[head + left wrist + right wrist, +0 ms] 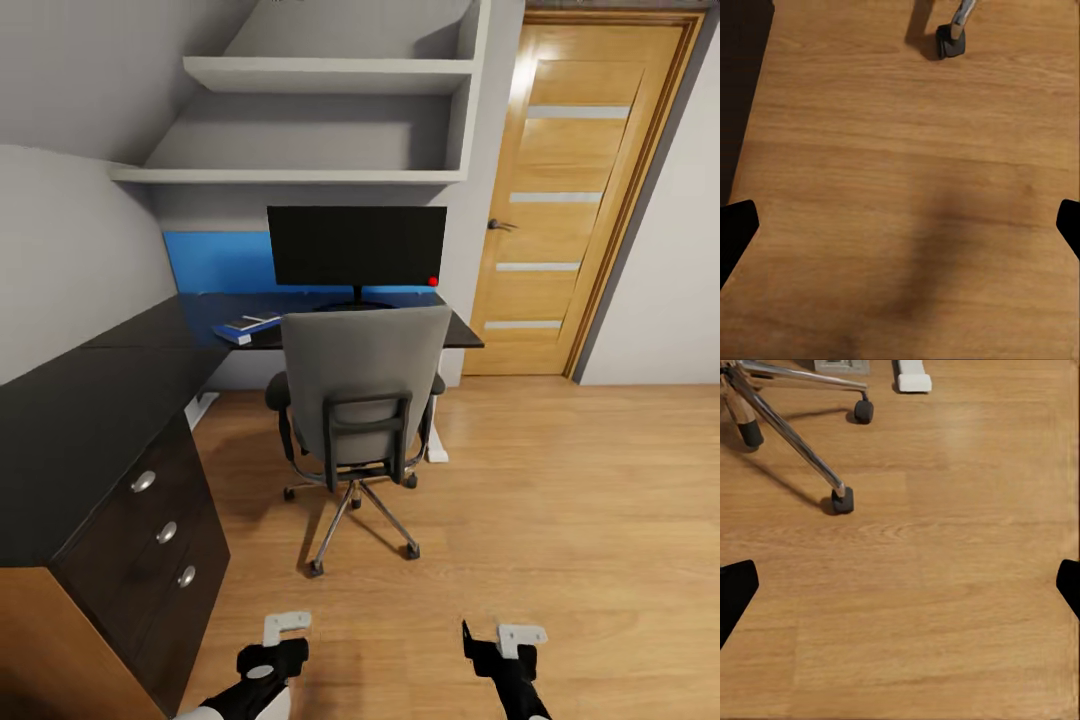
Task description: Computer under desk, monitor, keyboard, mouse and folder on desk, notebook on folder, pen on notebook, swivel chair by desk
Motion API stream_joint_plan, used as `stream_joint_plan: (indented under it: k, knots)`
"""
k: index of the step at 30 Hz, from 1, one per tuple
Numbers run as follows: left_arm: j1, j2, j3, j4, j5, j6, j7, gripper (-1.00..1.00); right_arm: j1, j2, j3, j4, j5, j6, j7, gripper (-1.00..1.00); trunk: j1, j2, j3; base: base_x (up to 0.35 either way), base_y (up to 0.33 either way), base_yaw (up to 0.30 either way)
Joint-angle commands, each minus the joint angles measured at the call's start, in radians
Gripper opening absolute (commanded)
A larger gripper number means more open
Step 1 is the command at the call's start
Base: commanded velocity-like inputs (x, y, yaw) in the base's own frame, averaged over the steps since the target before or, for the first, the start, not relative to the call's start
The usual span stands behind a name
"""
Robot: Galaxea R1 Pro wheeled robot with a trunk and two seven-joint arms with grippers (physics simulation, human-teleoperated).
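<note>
While the grey padded swivel chair point(362, 385) with its metal five-legged wheeled base stands pulled up to the long black L-shaped desk point(90, 410), its backrest hides the middle of the desktop behind it. The wide flat black monitor point(357, 246) stands on the desk behind the chair, its thin stand only partly visible. At the desk's inner corner lies the bright blue folder point(243, 329) with white page edges; something dark and a pale sliver seem to rest on it, too small to name. The dark drawer unit carries three round silver knobs point(166, 532). A light wooden door point(580, 190) with frosted strips stands to the right.

The left gripper point(275, 640) and right gripper point(497, 640) hang low over the smooth wood-plank floor point(560, 500), both spread wide with nothing between the fingers. The left wrist view shows one black castor point(951, 41); the right wrist view shows glossy metal legs point(787, 431) and a white desk foot point(914, 376).
</note>
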Motion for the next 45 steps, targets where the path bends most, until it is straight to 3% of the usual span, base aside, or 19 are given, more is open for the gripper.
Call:
stream_joint_plan:
  k: [1, 3, 6, 10, 12, 18, 23, 31, 45]
  knots:
    - [-0.001, 0.0, -0.009, 0.027, 0.009, -0.084, 0.002, 1.0, 0.026, 0.0, 0.01, 0.034, 0.001, -0.085, -0.01, 1.0, -0.004, 0.007, 0.002, 0.0, 0.0, 0.0]
    - [0.025, 0.0, -0.009, 0.038, 0.009, -0.147, -0.001, 1.0, 0.071, -0.001, 0.01, 0.051, 0.0, -0.174, -0.01, 1.0, -0.012, 0.021, 0.009, 0.0, 0.0, 0.0]
    - [0.079, 0.012, -0.009, 0.042, 0.009, -0.193, -0.003, 1.0, 0.119, 0.0, 0.01, 0.057, 0.001, -0.238, -0.01, 1.0, -0.023, 0.042, 0.018, 0.0, 0.0, 0.0]
    - [0.174, 0.04, -0.009, 0.043, 0.008, -0.324, -0.007, 1.0, 0.187, 0.0, 0.01, 0.059, 0.002, -0.303, -0.01, 1.0, -0.039, 0.07, 0.031, 0.0, 0.0, 0.0]
    - [0.198, 0.049, -0.009, 0.043, 0.008, -0.345, -0.008, 1.0, 0.203, 0.0, 0.01, 0.06, 0.002, -0.31, -0.009, 1.0, -0.046, 0.084, 0.037, 0.0, 0.0, 0.0]
    - [0.29, 0.117, -0.009, 0.043, 0.008, -0.38, -0.008, 1.0, 0.259, -0.004, 0.008, 0.069, 0.003, -0.313, -0.008, 1.0, -0.069, 0.126, 0.056, 0.0, 0.0, 0.0]
    - [0.335, 0.143, -0.01, 0.043, 0.007, -0.39, -0.018, 1.0, 0.282, -0.006, 0.008, 0.07, 0.003, -0.307, -0.009, 1.0, -0.088, 0.161, 0.071, 0.0, 0.0, 0.0]
    - [0.404, 0.147, -0.012, 0.043, 0.006, -0.442, -0.053, 1.0, 0.289, -0.002, 0.01, 0.068, 0.004, -0.202, -0.006, 1.0, -0.119, 0.217, 0.096, 0.0, 0.0, 0.0]
    - [0.411, 0.144, -0.016, 0.043, 0.001, -0.447, -0.058, 1.0, 0.29, 0.0, 0.012, 0.067, 0.005, -0.188, -0.005, 1.0, -0.173, 0.315, 0.14, 0.0, 0.0, 0.0]
